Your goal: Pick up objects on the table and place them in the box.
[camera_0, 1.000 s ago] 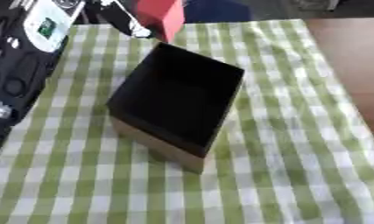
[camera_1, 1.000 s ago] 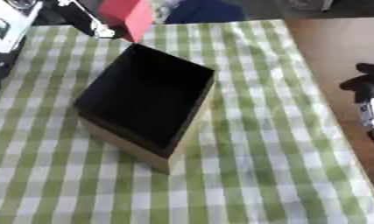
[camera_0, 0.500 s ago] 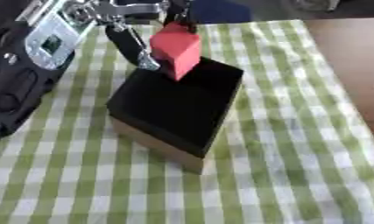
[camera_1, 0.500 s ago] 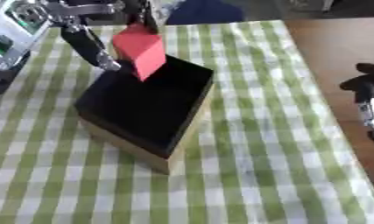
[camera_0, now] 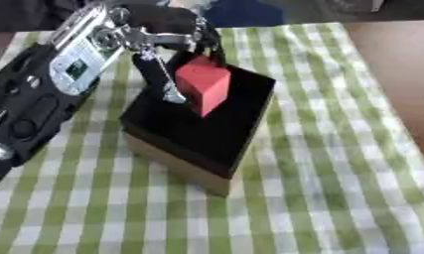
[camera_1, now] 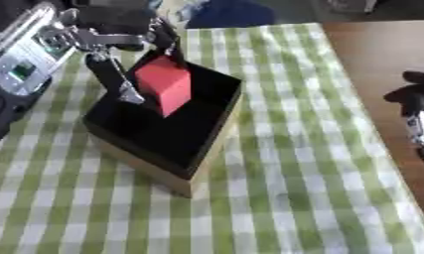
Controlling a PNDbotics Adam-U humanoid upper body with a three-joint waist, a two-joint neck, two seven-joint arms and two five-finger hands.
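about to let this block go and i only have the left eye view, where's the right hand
Observer: The right hand shows at the right edge of the right eye view, over the bare wooden table beside the checked cloth.
Operator: is it anywhere near the box or the red block in the left hand
Observer: No, it is well apart from all of them, with a stretch of cloth between.
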